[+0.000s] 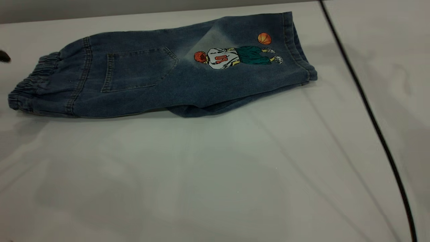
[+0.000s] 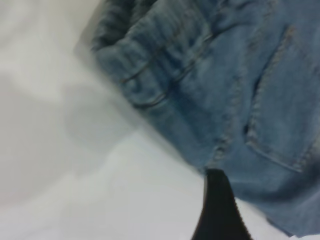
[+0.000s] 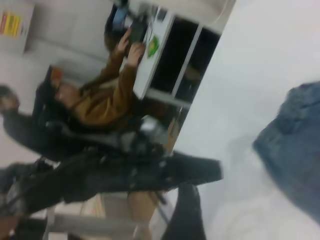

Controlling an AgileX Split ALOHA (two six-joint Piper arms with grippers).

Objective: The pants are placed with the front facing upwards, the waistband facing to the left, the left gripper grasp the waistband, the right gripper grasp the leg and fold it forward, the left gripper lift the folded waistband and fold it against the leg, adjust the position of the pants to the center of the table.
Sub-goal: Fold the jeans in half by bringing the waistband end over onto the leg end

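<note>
The pants (image 1: pixel 161 74) lie folded lengthwise on the far part of the table (image 1: pixel 201 174). The gathered waistband (image 1: pixel 32 85) points left. The leg (image 1: pixel 255 67) points right, basketball-player print up. Only a black tip of my left gripper (image 1: pixel 4 56) shows at the far left edge, just off the waistband. In the left wrist view one black finger (image 2: pixel 217 210) hovers beside the waistband (image 2: pixel 145 65), apart from the cloth. My right gripper (image 3: pixel 225 210) hangs off the leg hem (image 3: pixel 295 150), one finger (image 3: pixel 185 215) showing, nothing held.
A black cable (image 1: pixel 369 114) runs down the right side of the table. Bare tabletop stretches in front of the pants. Beyond the table edge, a person in a brown top (image 3: pixel 105 100) sits at a desk, and a black arm (image 3: pixel 125 175) shows there.
</note>
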